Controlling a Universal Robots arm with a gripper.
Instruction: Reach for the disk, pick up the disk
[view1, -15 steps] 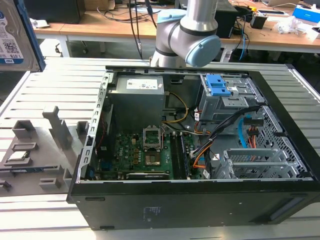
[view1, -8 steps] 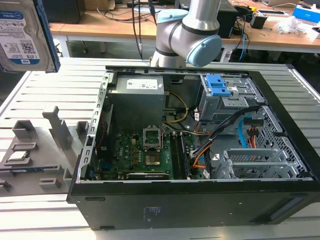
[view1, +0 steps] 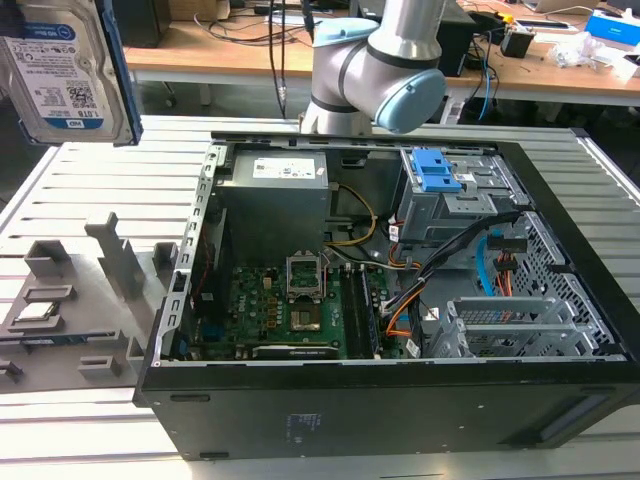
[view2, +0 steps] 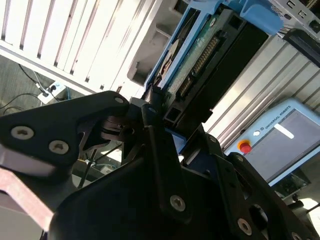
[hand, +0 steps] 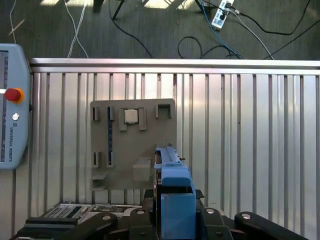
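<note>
Exterior view: the disk hangs at ten o'clock from the open computer case, above the slatted bench; wooden desks stand behind. Second wrist view: the pincer clamps the disk. First wrist view: the bench borders a cable-strewn floor.

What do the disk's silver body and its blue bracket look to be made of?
The flat rectangular silver disk looks like bare metal, dully reflective under a paper label. Its bright blue bracket looks like moulded plastic: matte, uniformly coloured.
</note>
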